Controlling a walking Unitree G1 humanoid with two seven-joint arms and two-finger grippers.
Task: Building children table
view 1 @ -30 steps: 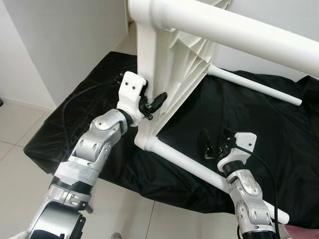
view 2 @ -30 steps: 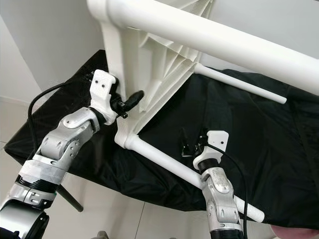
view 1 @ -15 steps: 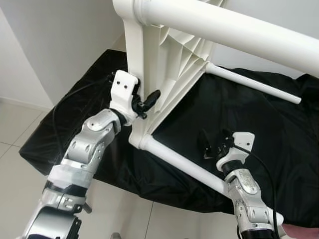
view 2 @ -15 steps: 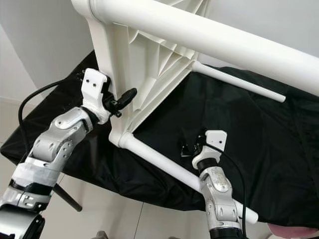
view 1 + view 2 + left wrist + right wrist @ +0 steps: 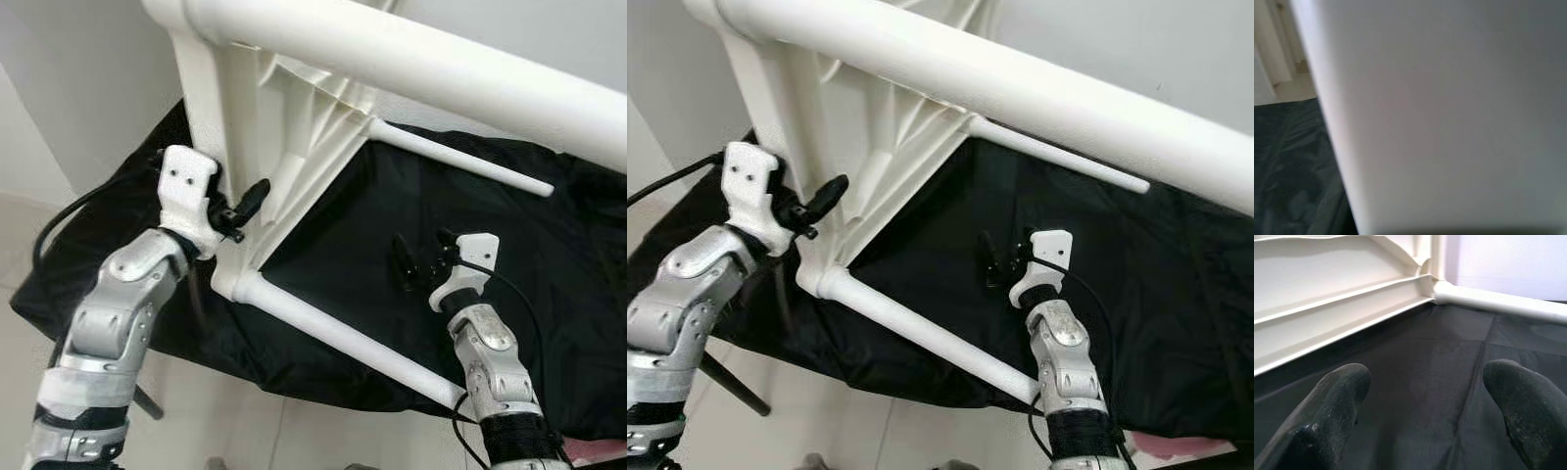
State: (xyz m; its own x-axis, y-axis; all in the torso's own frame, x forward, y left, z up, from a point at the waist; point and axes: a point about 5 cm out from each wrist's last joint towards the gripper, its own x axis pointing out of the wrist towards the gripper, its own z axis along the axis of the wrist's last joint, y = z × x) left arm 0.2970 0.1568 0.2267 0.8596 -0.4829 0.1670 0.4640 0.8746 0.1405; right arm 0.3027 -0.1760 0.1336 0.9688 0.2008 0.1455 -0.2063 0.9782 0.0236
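The white plastic children's table (image 5: 294,127) stands tipped on its side over a black cloth (image 5: 529,255), its ribbed underside facing me. One round leg (image 5: 333,333) lies low along the cloth's near edge. A second leg (image 5: 411,59) crosses the top of the view, and a third (image 5: 451,157) points away at the back. My left gripper (image 5: 235,208) is shut on the tabletop's rim near the low leg's socket, and a white surface (image 5: 1449,117) sits close before its wrist camera. My right gripper (image 5: 421,259) hovers open just above the cloth, its fingertips (image 5: 1332,401) holding nothing.
The cloth covers a low surface whose near edge drops to a pale tiled floor (image 5: 225,421). A dark thin rod (image 5: 730,377) slants to the floor under the cloth's left corner. White walls (image 5: 78,88) stand at the left and behind.
The left gripper has swung left with the table rim in it, and the table's upper leg now crosses closer to the camera. The right gripper stays open above the cloth.
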